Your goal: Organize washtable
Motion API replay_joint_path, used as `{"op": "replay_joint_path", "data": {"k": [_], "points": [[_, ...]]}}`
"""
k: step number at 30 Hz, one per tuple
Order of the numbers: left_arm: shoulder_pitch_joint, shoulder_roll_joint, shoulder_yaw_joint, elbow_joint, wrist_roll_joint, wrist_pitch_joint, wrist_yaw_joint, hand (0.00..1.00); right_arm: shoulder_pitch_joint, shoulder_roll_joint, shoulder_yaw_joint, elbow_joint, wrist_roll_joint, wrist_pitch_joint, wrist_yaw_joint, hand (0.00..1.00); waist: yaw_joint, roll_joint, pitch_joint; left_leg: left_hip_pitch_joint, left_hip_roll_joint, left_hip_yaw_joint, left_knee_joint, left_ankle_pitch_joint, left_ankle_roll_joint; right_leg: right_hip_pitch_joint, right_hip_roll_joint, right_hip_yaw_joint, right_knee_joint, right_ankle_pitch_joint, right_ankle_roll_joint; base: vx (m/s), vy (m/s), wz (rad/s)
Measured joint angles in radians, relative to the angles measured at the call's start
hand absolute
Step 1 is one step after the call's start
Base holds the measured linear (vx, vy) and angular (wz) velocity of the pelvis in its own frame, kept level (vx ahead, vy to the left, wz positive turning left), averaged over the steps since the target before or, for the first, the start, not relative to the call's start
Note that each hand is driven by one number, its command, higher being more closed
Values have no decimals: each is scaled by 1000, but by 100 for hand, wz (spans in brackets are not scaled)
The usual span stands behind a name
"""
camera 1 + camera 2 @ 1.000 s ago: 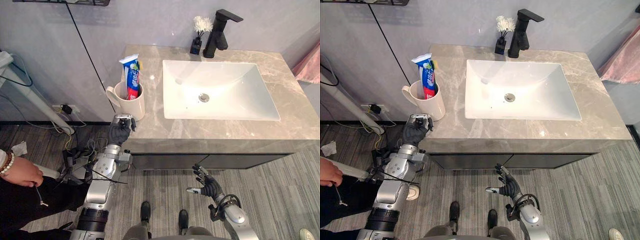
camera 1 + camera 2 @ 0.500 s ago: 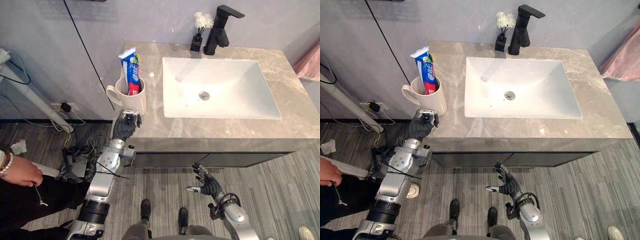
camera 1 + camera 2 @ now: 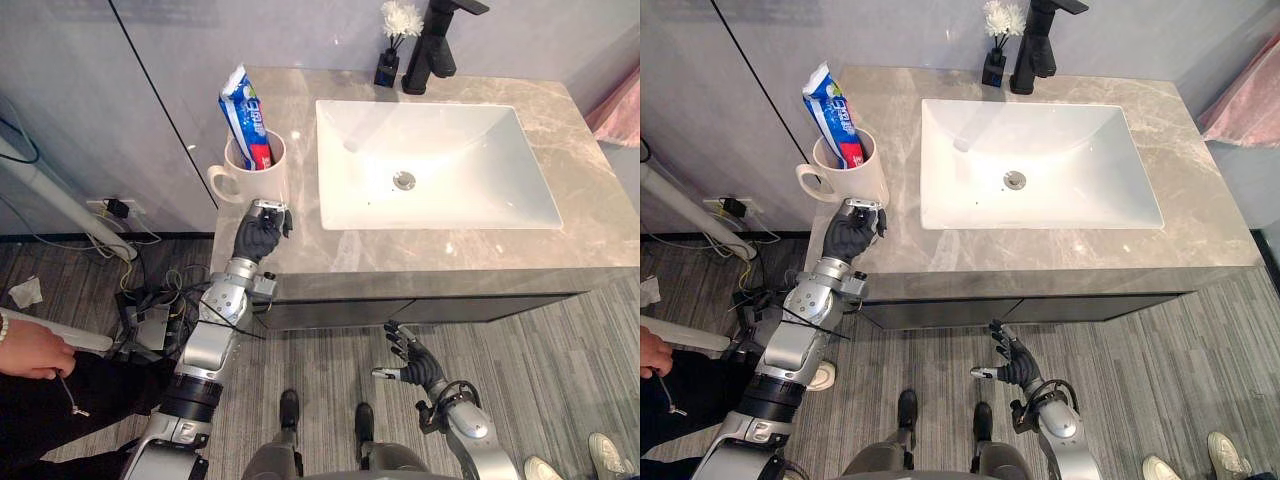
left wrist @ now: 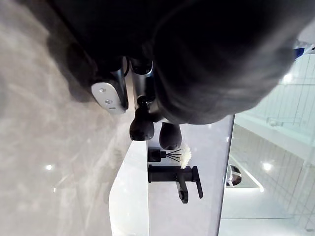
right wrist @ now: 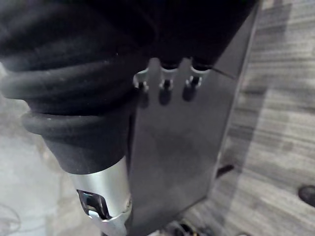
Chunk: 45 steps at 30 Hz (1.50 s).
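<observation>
Just short of the mug [image 3: 252, 185], left robot hand [image 3: 258, 235], fingers nearly closed, should grasp squarely; right robot hand [image 3: 408, 367] hangs spread.

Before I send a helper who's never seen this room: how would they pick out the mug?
On the grey marble counter, left of the white sink, stands a cream mug. It alone has a handle and holds a blue, red and white toothpaste tube.

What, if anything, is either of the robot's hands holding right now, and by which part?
Nothing is held. The left hand is over the front edge of the counter, close to the mug; the right hand hangs open, low above the floor.
</observation>
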Motion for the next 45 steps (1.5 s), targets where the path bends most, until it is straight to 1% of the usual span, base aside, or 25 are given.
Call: {"op": "replay_joint_path", "data": {"k": [7,17,19,22,30,33,38,42,45], "points": [[-50,24,-1,23,0,0,2,100,-3,0,-4,0,0,0,-1,0,-1,-8,19,-1,0,0,0,0,0,-1,0,0,0,0,0,0,0,0],[-126,49,-3,80,-5,1,18,100,-20,-2,-23,0,-2,-1,-3,0,-1,-7,21,-16,0,0,4,1,0,-16,0,0,1,1,0,3,1,0],[-158,61,-4,104,-18,3,20,100,-21,-2,-24,0,-2,-2,-3,0,-3,-7,31,-16,0,0,1,1,0,-16,0,1,2,2,0,0,0,0],[-203,92,-26,119,-21,3,21,100,-24,-5,-23,0,-2,-2,-3,0,-2,-7,47,-25,0,1,-1,1,0,-29,0,2,7,2,0,0,0,0],[-293,117,-43,171,-21,4,22,100,-29,-20,-21,-5,-2,-7,-5,0,-6,-11,65,-39,-3,4,5,9,8,-45,-2,7,7,9,2,14,7,-1],[-324,128,-52,173,-24,5,23,100,-31,-21,-21,-5,-2,-9,-24,0,-8,-11,71,-55,-3,4,4,13,10,-61,-3,8,7,15,3,0,0,0],[-357,145,-70,197,-31,3,23,100,-44,-21,-22,-5,-2,-10,-28,0,-15,-10,78,-60,-6,4,4,13,10,-66,-5,8,8,16,5,0,0,0],[-406,155,-83,220,-31,3,24,100,-57,-21,-22,-5,-1,-26,-30,0,-16,-12,85,-74,-6,5,4,14,10,-82,-5,10,9,19,6,4,3,-1],[-461,181,-110,252,-31,4,33,100,-58,-21,-23,-6,-1,-28,-30,0,-20,-16,99,-75,-6,12,4,16,13,-86,-5,18,9,23,6,19,16,-6]]}}
